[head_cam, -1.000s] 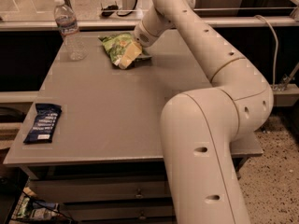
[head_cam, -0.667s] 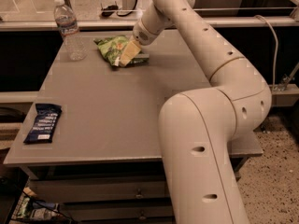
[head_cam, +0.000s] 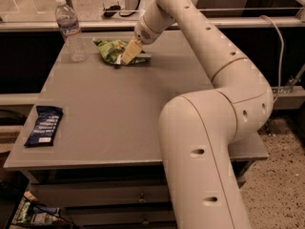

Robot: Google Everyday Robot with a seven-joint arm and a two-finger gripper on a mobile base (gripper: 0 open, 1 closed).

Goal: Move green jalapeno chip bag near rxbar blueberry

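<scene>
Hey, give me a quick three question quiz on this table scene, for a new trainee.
1. True or false: the water bottle stands upright on the table.
2. The gripper is at: A the green chip bag, B the bottle, C the floor.
3. Fill in: the blue bar lies far from the bag, by the table's near ____ corner.
Key: 1 true; 2 A; 3 left.

Hand over green jalapeno chip bag, hiding part.
</scene>
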